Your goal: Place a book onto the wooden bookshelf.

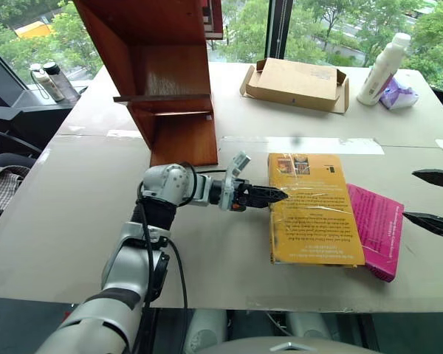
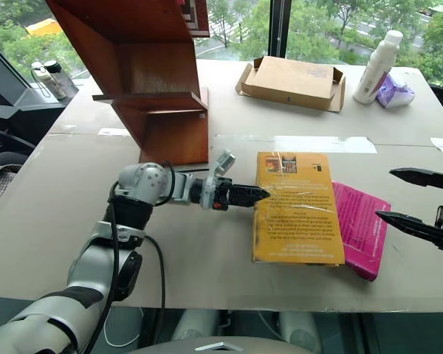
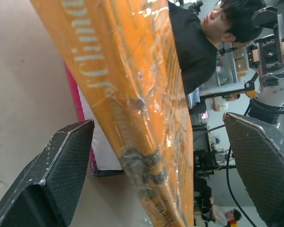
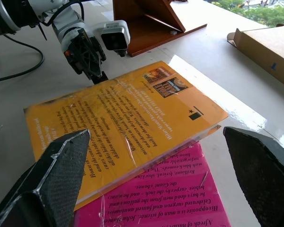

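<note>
The book [image 1: 314,210], thick and yellow in glossy wrap, lies flat on the table, partly on top of a thinner pink book [image 1: 378,230]. My left gripper [image 1: 279,195] points level at the book's left edge, by the spine. It is open, and in the left wrist view its fingers [image 3: 61,175] stand on either side of the spine without touching it. My right gripper [image 2: 384,195] hangs open to the right of the pink book, with nothing in it. The wooden bookshelf [image 1: 162,81], reddish-brown, stands at the back left of the table.
A flat cardboard box [image 1: 295,82] lies at the back centre, with a white bottle [image 1: 382,68] and a purple packet [image 1: 397,94] to its right. Two bottles [image 1: 50,80] stand beyond the table's left edge. A person in a black top [image 3: 194,47] sits across the room.
</note>
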Action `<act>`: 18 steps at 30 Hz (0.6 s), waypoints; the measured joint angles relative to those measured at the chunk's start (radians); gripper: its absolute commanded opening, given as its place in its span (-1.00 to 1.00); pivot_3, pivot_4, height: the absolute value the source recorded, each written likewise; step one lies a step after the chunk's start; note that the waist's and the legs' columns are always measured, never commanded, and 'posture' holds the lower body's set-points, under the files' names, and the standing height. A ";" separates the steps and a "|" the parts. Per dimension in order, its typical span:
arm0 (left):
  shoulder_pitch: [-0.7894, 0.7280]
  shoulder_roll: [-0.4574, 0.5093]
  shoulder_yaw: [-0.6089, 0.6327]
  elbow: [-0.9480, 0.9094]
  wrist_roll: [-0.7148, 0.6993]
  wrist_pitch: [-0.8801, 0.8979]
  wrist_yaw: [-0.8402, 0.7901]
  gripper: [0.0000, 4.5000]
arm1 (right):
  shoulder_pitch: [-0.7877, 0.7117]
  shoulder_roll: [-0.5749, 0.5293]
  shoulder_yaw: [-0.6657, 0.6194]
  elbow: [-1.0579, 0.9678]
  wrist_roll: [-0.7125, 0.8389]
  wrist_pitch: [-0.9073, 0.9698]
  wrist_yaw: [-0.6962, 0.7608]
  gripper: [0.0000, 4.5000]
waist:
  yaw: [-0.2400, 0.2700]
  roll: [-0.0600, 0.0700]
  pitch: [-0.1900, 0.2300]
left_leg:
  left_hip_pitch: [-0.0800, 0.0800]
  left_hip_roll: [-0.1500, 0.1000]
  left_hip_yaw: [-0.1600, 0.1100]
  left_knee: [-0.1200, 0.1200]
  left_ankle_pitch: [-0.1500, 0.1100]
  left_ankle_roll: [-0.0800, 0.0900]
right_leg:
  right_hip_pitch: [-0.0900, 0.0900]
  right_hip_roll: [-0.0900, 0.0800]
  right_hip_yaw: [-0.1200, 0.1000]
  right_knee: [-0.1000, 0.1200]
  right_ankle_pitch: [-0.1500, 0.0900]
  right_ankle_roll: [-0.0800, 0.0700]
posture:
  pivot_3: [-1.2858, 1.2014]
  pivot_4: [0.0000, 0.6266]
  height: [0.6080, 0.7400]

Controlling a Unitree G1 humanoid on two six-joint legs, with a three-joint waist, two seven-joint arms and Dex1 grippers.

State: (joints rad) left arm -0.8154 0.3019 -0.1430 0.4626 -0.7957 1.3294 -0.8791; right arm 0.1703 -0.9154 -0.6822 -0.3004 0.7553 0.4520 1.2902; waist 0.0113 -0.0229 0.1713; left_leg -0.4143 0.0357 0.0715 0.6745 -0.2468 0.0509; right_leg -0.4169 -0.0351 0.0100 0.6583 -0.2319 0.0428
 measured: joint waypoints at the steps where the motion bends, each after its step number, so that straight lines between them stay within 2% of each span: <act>1: 0.000 -0.013 -0.011 0.015 0.013 -0.014 -0.011 1.00 | 0.009 0.009 0.000 -0.015 0.003 0.004 -0.011 0.99 | 0.001 0.000 0.000 | 0.000 0.000 0.000 0.000 0.000 0.000 | 0.000 0.000 0.000 0.000 0.000 0.000 | 0.03 -0.52 0.90; 2: -0.001 -0.023 -0.015 0.027 0.021 -0.031 -0.026 0.78 | 0.017 0.016 -0.001 -0.033 0.005 0.006 -0.020 1.00 | 0.001 0.000 0.000 | 0.000 0.000 0.000 0.000 0.000 0.000 | 0.000 0.000 0.000 0.000 0.000 0.000 | 0.03 -0.52 0.90; 3: -0.001 -0.031 -0.023 0.036 0.035 -0.055 -0.050 0.67 | 0.034 0.020 -0.005 -0.062 0.013 0.011 -0.035 1.00 | 0.002 0.000 0.000 | 0.000 0.000 0.000 0.000 0.000 0.000 | 0.000 0.000 0.000 0.000 0.000 0.000 | 0.03 -0.52 0.90; 5: -0.001 -0.031 -0.025 0.053 0.055 -0.087 -0.090 0.31 | 0.054 0.028 -0.007 -0.101 0.024 0.021 -0.056 1.00 | 0.001 0.000 0.000 | 0.000 0.000 0.000 0.000 0.000 0.000 | 0.000 0.000 0.000 0.000 0.000 0.000 | 0.03 -0.52 0.90; 10: -0.002 -0.004 -0.022 0.071 0.076 -0.111 -0.178 -0.73 | 0.066 0.065 -0.013 -0.120 0.044 0.026 -0.122 1.00 | 0.000 0.000 0.000 | 0.000 0.000 0.000 0.000 0.000 0.000 | 0.000 0.000 0.000 0.000 0.000 0.000 | 0.03 -0.52 0.90; 11: -0.002 0.001 -0.021 0.071 0.076 -0.110 -0.190 -0.86 | 0.069 0.072 -0.013 -0.120 0.044 0.024 -0.127 1.00 | 0.001 0.000 0.000 | 0.000 0.000 0.000 0.000 0.000 0.000 | 0.000 0.000 0.000 0.000 0.000 0.000 | 0.03 -0.52 0.90; 12: -0.002 0.006 -0.013 0.071 0.075 -0.108 -0.196 -0.93 | 0.068 0.081 -0.012 -0.121 0.043 0.021 -0.138 1.00 | 0.001 0.000 0.000 | -0.001 0.000 0.000 0.000 0.000 0.000 | 0.000 0.000 0.000 0.000 0.000 0.000 | 0.03 -0.52 0.90; 14: -0.002 0.019 0.021 0.065 0.072 -0.107 -0.194 -0.94 | 0.061 0.100 -0.004 -0.122 0.043 0.014 -0.155 1.00 | -0.001 0.000 0.000 | -0.001 0.000 0.000 0.000 0.000 0.000 | -0.001 0.000 0.000 0.000 0.000 0.000 | 0.03 -0.52 0.90; 18: -0.018 0.076 0.181 -0.029 0.012 -0.047 -0.148 -0.94 | -0.008 0.131 0.047 -0.107 0.035 -0.008 -0.200 1.00 | -0.010 0.000 0.000 | -0.001 0.001 0.000 0.000 0.000 0.000 | -0.001 0.000 0.000 0.001 0.000 0.000 | 0.03 -0.52 0.90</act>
State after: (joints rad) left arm -0.8334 0.3783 0.0384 0.4334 -0.7836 1.2819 -1.0267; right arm 0.1620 -0.7848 -0.6356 -0.4077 0.7904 0.4435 1.0904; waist 0.0016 -0.0230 0.1717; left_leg -0.4149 0.0365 0.0713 0.6747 -0.2469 0.0510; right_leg -0.4180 -0.0354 0.0100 0.6594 -0.2319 0.0425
